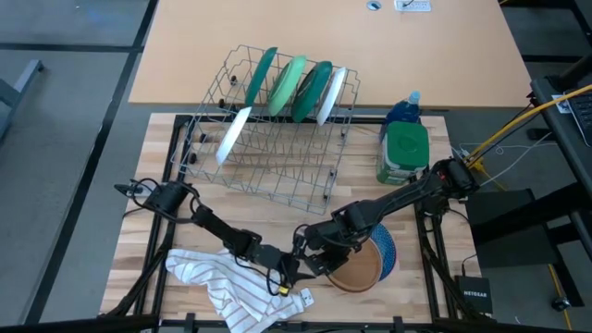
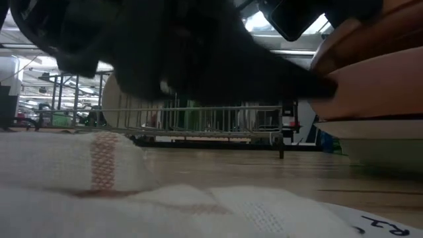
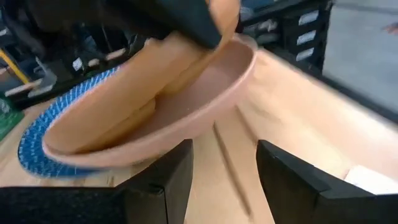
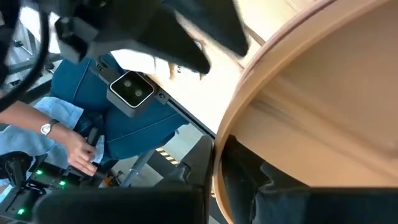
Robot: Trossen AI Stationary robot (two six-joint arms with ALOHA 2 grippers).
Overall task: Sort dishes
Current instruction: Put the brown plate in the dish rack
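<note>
A tan-brown dish (image 1: 356, 270) sits tilted at the table's near middle, over a pinkish bowl (image 3: 211, 99) and a blue plate (image 1: 387, 248). My right gripper (image 1: 322, 257) is shut on the tan dish's left rim. My left gripper (image 1: 292, 276) is open and empty, low over the table just left of the dishes; its fingers (image 3: 177, 177) point at the bowl's underside. Dark green, light green and white plates (image 1: 294, 85) stand on edge in the wire rack (image 1: 268, 148). My right gripper grips the tan-brown dish at its rim (image 4: 219, 155), on the side toward the table's left, one finger inside the dish (image 3: 196, 28) and one outside. The fingers come slanting from the table's right. The dish is tilted, held rim raised, its far side low over the blue plate (image 3: 37, 140).
A white striped cloth (image 1: 222, 279) lies at the near left under my left arm. A green-lidded container (image 1: 404, 153) and a blue bottle (image 1: 404, 109) stand right of the rack. A person's hand (image 4: 78, 149) shows beyond the table.
</note>
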